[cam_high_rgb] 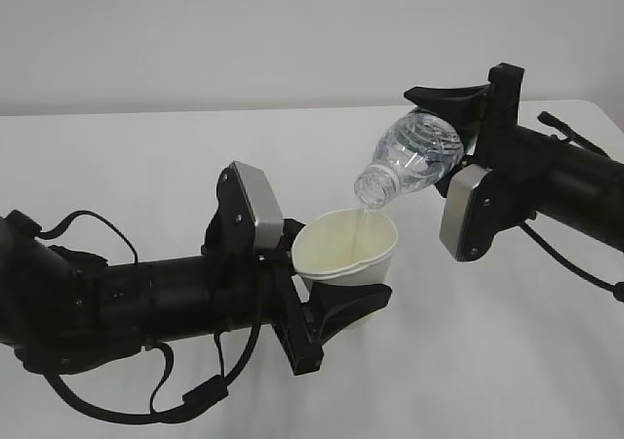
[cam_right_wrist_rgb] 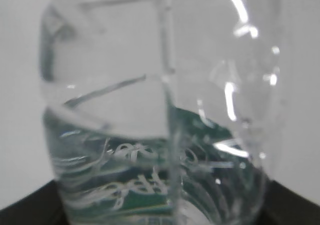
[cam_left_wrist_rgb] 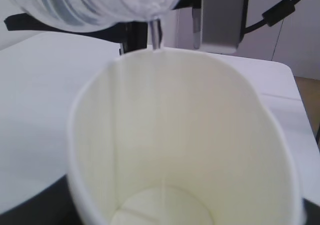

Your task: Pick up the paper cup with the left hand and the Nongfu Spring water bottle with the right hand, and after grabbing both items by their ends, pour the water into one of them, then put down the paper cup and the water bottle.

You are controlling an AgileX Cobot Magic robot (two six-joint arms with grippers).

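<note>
- The paper cup (cam_high_rgb: 348,252), white with a cream inside, sits upright and squeezed oval between the left gripper's fingers (cam_high_rgb: 343,307).
- The Nongfu Spring water bottle (cam_high_rgb: 409,158), clear, ribbed, capless, tilts mouth-down from the right gripper's fingers (cam_high_rgb: 450,98).
- The water (cam_high_rgb: 362,220) streams thinly into the cup.

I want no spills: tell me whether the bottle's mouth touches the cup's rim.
Apart. The exterior view shows the bottle tilted above the cup, a clear gap beneath its mouth, with water falling through.

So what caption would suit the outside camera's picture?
Right gripper tips the water bottle, a thin stream of water falling into the paper cup held by the left gripper.
</note>
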